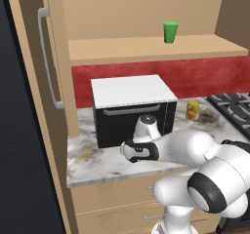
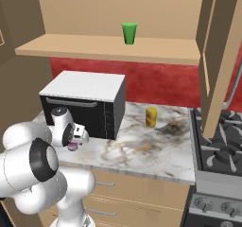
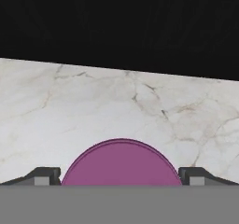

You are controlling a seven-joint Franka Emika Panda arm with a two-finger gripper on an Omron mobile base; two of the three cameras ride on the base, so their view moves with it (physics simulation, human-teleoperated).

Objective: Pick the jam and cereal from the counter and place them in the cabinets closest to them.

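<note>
The jam (image 3: 120,160) is a squat purple jar standing on the marble counter (image 3: 116,106), just in front of the black microwave (image 2: 85,103). My gripper (image 3: 120,177) hangs open over it, one dark fingertip (image 3: 44,176) on each side of the jar and neither touching it. From the right base view a sliver of the jam (image 2: 72,147) shows under my gripper (image 2: 76,140). In the left base view my gripper (image 1: 128,152) covers the jar. Above the counter, the cabinets' wooden shelf (image 1: 146,48) is open. The cereal is on the counter right of the microwave.
A green cup (image 2: 129,33) stands on the cabinet shelf. The yellowish cereal sits on the counter right of the microwave. A stove (image 2: 222,145) borders the counter at right. Open cabinet doors (image 1: 46,57) (image 2: 222,56) hang at both sides.
</note>
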